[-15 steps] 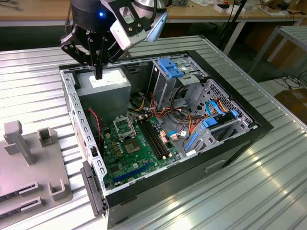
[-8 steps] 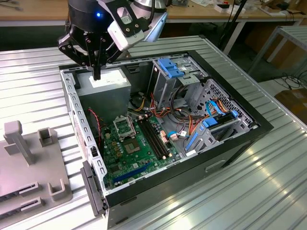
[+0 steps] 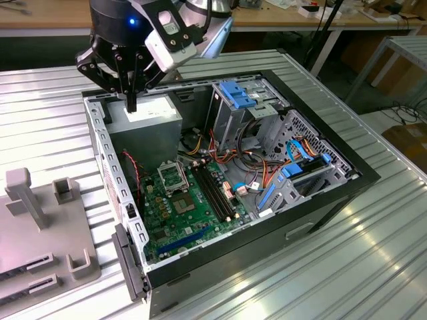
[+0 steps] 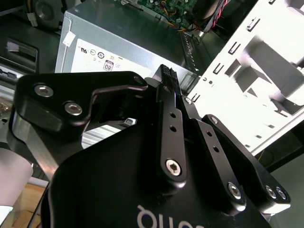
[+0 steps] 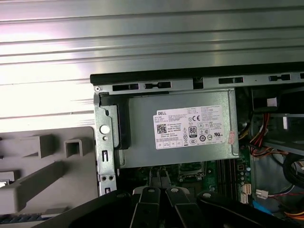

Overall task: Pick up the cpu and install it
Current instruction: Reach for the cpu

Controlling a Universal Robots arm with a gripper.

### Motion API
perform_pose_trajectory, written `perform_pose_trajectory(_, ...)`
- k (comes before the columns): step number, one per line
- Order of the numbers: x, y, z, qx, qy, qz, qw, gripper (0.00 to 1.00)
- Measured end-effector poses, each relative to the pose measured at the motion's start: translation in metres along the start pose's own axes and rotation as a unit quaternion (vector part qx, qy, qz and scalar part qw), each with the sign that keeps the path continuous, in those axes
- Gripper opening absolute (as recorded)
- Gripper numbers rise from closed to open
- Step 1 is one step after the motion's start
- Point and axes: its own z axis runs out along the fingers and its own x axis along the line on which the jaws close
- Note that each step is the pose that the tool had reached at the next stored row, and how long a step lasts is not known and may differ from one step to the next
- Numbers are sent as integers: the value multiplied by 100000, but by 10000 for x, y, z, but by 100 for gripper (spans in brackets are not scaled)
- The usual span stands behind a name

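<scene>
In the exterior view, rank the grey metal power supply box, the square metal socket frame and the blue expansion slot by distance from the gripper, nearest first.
1. grey metal power supply box, just below the gripper.
2. square metal socket frame, mid-board.
3. blue expansion slot, at the board's opposite end.

Exterior view overlooks the case (image 3: 240,253); both wrist views closely face its power supply (image 5: 142,142) (image 4: 123,42).
</scene>
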Motion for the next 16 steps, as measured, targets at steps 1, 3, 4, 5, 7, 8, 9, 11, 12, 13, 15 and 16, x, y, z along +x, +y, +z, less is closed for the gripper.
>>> perform_pose_trajectory(1, 6, -1, 1, 4, 0, -1, 100000, 11)
perform_pose_trajectory(3, 18, -2, 2, 4, 1, -2, 100000, 11)
perform_pose_trajectory(4, 23, -2, 3, 4, 2, -1, 100000, 11)
perform_pose_trajectory(5, 29, -2, 4, 5, 1, 1, 100000, 11)
perform_pose_trajectory(7, 45, -4, 6, 4, 1, 1, 100000, 11)
perform_pose_trajectory(8, 53, -4, 7, 3, 0, 1, 100000, 11)
perform_pose_trajectory(9, 63, -5, 8, 5, 2, 1, 100000, 11)
perform_pose_trajectory(11, 87, -7, 9, 8, 4, 2, 100000, 11)
perform_pose_trajectory(12, 101, -8, 12, 3, -2, 0, 100000, 11)
perform_pose_trajectory(13, 109, -9, 12, 4, 1, 5, 100000, 11)
perform_pose_trajectory(15, 124, -10, 14, 4, 2, 1, 100000, 11)
perform_pose_trajectory(16, 131, -11, 15, 4, 1, -1, 100000, 11)
